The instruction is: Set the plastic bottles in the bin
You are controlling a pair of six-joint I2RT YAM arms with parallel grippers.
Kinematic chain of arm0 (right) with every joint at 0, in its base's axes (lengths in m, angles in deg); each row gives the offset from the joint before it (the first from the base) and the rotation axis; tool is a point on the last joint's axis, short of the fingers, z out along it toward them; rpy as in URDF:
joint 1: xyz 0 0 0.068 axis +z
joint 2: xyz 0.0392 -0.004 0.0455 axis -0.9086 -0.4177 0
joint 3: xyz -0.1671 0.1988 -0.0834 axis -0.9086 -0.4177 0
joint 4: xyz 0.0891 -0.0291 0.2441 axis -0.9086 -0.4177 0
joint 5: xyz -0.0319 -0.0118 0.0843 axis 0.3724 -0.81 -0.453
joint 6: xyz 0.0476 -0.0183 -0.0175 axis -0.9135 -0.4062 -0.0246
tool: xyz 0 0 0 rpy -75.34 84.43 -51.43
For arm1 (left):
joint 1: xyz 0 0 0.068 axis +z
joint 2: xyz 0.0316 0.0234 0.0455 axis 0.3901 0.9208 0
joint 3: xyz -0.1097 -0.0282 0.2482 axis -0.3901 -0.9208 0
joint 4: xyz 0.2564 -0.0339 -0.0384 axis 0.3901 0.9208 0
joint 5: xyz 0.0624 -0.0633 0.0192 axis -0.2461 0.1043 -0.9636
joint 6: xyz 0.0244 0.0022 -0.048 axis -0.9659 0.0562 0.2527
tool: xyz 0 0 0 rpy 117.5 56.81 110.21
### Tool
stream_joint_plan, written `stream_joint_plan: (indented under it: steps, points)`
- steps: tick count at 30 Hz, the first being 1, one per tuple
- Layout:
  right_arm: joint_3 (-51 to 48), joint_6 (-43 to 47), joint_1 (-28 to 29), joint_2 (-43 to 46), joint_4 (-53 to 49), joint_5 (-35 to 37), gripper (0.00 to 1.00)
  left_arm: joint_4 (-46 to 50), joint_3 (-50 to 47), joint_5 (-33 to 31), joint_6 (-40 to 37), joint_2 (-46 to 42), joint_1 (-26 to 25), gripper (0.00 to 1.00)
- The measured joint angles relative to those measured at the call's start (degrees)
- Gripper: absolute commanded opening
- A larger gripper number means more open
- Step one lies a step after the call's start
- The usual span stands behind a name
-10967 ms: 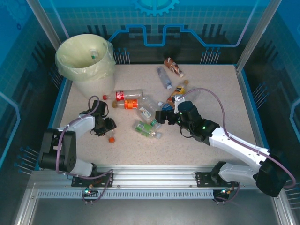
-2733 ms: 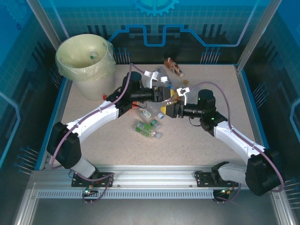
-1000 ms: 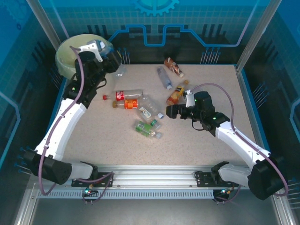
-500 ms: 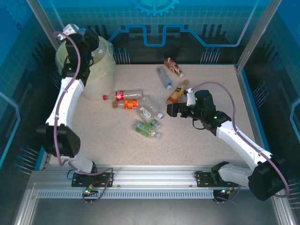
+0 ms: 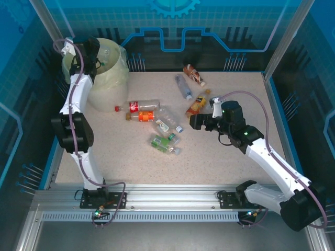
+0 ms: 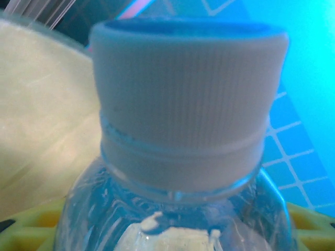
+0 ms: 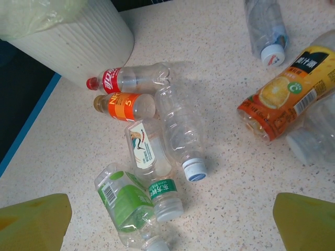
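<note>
Overhead: nine plastic bottles [image 5: 144, 105] on table [image 5: 120, 157]; one bin [image 5: 106, 90]; left hand [image 5: 98, 52] pinching tenth bottle [image 6: 186, 99] over it; right hand [image 5: 194, 122] spread.

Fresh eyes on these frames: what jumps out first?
The left gripper, stretched to the far-left corner, clamps a white-capped bottle over the bin. Next come the scattered bottles lying in the middle of the table, with the right gripper open beside them.
</note>
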Motion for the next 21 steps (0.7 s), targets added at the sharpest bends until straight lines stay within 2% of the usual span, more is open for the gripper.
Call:
stream_joint_plan:
  steps: [6,8,10,16,21]
  points:
    - [-1.05,0.52,0.0,2.1,-0.04,0.66,1.0,-0.02,3.1,1.14,9.33,5.4,0.76,0.57]
    - [-1.55,0.55,0.0,2.43,-0.37,1.14,1.0,0.42,5.33,1.6,11.67,7.93,0.96,0.68]
    - [-2.01,0.52,0.0,2.69,-0.59,1.57,1.0,2.23,8.13,1.75,13.35,10.23,1.03,0.74]
    - [-2.78,0.31,0.0,3.76,-1.42,3.13,1.0,6.21,13.97,1.95,16.35,13.2,1.03,0.84]
    - [-4.94,-0.04,0.0,5.77,-1.36,4.57,1.0,6.29,15.04,2.45,16.55,13.18,1.03,0.87]
